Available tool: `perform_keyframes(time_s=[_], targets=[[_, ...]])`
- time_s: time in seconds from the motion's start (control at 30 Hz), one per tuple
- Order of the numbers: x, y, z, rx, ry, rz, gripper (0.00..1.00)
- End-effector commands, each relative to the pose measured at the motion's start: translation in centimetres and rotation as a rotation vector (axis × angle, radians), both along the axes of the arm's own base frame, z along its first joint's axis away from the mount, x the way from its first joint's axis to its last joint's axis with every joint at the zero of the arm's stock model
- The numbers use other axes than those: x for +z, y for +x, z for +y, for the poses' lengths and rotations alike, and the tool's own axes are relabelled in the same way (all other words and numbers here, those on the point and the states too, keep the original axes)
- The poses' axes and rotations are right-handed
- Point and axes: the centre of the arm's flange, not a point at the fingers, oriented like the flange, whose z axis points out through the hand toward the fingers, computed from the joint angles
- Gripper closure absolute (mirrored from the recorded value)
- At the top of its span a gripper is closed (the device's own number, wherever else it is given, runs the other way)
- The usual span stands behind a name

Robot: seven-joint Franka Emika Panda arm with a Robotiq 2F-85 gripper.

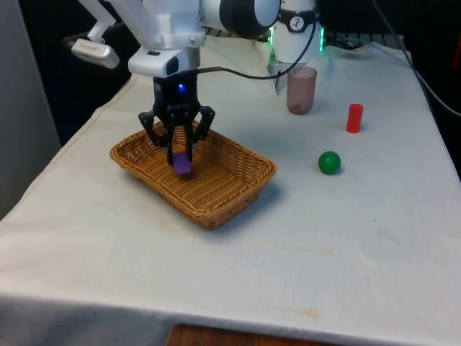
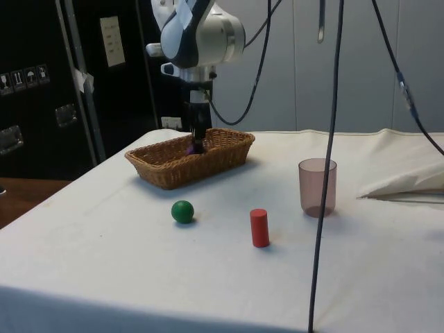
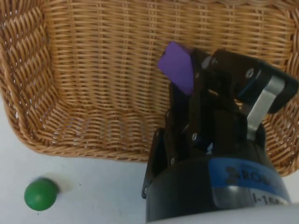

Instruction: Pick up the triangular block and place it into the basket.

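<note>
A purple triangular block (image 1: 182, 164) (image 3: 177, 67) is held inside the wicker basket (image 1: 238, 189) (image 2: 156, 170) (image 3: 93, 70), just above its woven floor. My black gripper (image 1: 181, 160) (image 2: 198, 146) (image 3: 184, 77) reaches down into the basket and is shut on the block, whose purple end sticks out past the fingertips. In the side view the fingers stand near the basket's middle, with a small purple patch at their tips.
A green ball (image 1: 329, 162) (image 2: 182, 211) (image 3: 40, 194) lies on the cloth beside the basket. A red cylinder (image 1: 354, 118) (image 2: 259, 227) stands upright farther off. A translucent pinkish cup (image 1: 301, 90) (image 2: 317, 187) stands near the robot's base.
</note>
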Motion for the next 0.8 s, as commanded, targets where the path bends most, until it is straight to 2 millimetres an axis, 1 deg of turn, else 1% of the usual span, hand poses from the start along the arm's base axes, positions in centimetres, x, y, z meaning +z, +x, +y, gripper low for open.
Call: perform_keyframes(time_s=[0.0,0.03,0.07,0.13,0.17,0.27,0.3,0.33,0.37,0.4,0.43,0.5,0.77], targets=[[0.15,0.02,0.15,0.001,0.000,-0.006,0.63],[0.06,0.03,0.06,0.001,0.000,-0.001,0.59],[0.17,0.03,0.15,0.001,-0.001,-0.006,0.59],[0.17,0.02,0.22,0.003,0.000,-0.005,0.51],[0.19,0.02,0.23,0.002,-0.001,-0.005,0.42],[0.21,0.02,0.29,0.004,-0.001,-0.005,0.28],[0.20,0.01,0.29,0.004,0.000,-0.004,0.21],[0.11,0.07,0.20,0.003,0.001,-0.001,0.16],[0.20,0.01,0.29,0.004,0.000,-0.004,0.16],[0.20,0.01,0.29,0.004,0.000,-0.004,0.12],[0.22,0.00,0.24,0.003,-0.001,-0.004,0.03],[0.22,0.00,0.24,0.003,-0.001,-0.004,0.00],[0.06,0.02,0.31,0.001,0.008,0.000,0.00]])
